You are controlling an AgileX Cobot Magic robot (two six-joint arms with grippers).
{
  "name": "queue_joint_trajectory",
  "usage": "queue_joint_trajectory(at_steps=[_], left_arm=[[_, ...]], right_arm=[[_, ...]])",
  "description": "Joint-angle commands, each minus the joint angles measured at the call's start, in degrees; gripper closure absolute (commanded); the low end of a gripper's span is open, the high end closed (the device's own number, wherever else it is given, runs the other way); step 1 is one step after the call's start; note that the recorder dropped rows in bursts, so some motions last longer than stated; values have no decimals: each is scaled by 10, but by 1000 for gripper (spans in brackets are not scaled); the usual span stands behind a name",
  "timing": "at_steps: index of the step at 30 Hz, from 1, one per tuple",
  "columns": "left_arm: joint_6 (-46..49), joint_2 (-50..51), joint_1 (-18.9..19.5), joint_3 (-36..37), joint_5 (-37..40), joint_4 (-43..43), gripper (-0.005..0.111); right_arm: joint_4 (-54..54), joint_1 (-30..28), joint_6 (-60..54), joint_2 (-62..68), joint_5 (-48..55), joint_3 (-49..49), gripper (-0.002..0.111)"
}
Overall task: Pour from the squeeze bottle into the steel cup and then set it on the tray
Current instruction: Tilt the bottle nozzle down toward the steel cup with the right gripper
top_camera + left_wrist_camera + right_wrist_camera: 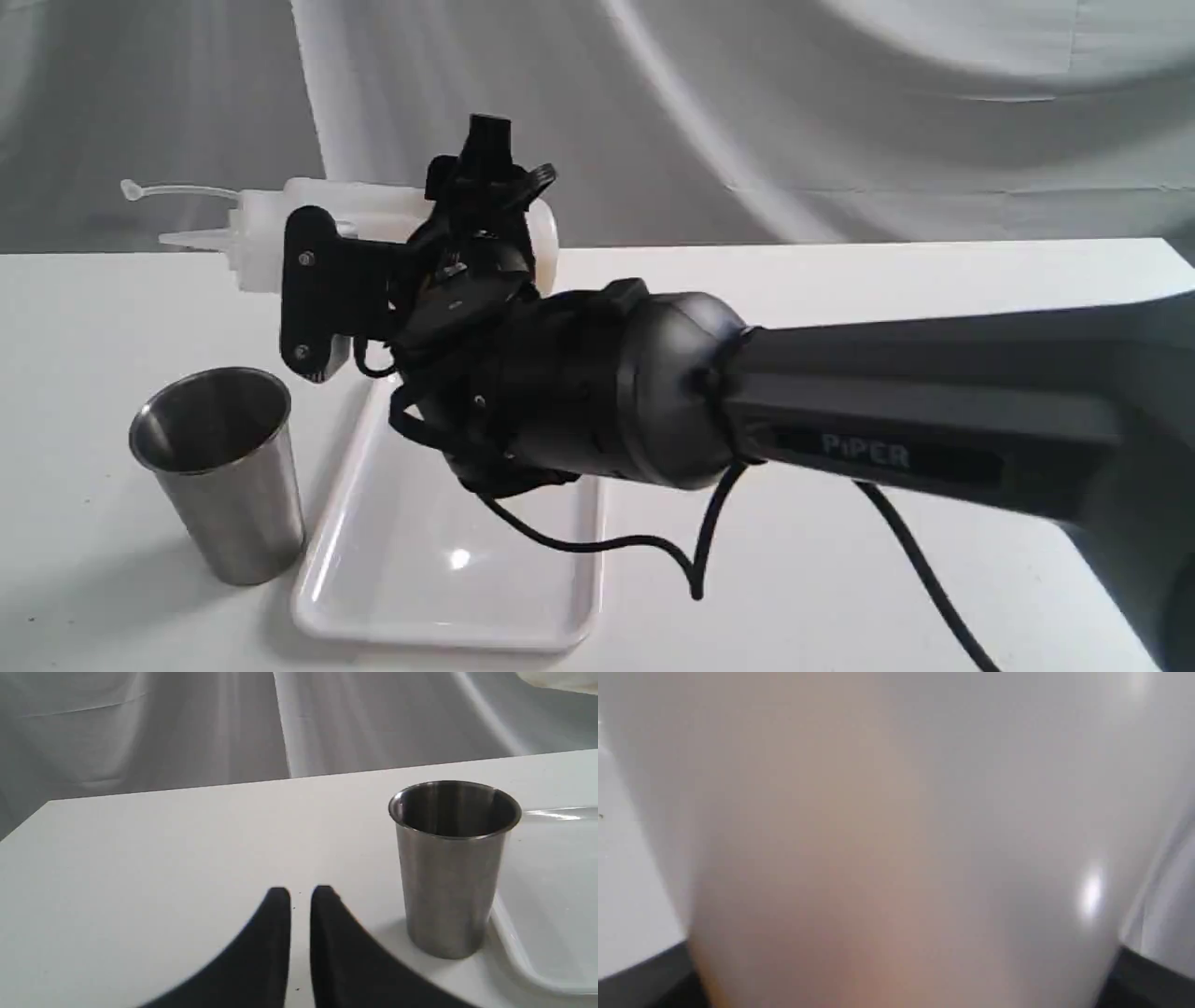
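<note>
The squeeze bottle (364,207) lies about level in the air, its nozzle (191,240) pointing left and its cap strap (177,191) sticking out above. My right gripper (485,224) is shut on its body. In the right wrist view the bottle (896,835) fills the picture as a blur with a faint orange tint. The steel cup (219,467) stands upright at the front left, below the nozzle; no stream shows. The white tray (448,560) lies to the cup's right. My left gripper (301,896) hovers shut and holds nothing, near the cup (453,868) and tray (551,896).
The right arm (840,420) reaches across from the right over the tray, with a black cable (653,546) hanging down towards it. The white table (840,579) ends at a grey draped cloth (840,112) behind.
</note>
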Motion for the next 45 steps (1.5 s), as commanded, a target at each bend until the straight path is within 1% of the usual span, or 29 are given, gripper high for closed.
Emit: queue_joint_trajectory(at_steps=[1,10,19,24,29,40,45], left_arm=[[-2,-3,2,3,-4,0,98],[-2,-3,2,3,-4,0,98],[-2,-3,2,3,-4,0,98],[-2,-3,2,3,-4,0,98],[-2,-3,2,3,-4,0,98],[-2,-3,2,3,-4,0,98],[-2,-3,2,3,-4,0,98]], right_arm=[[-21,2,-1,0,4,-2,108],[-26,12,-2,12,6,-2,108],[-29,12,-88,12,8,-2,108],[-34,12,-93,12,12,-2,108],[-38,12,-136,12,14,-2,108],[-38,12,-182,12,33,-2,108],[-38,12,-185,12,47,-2,108]])
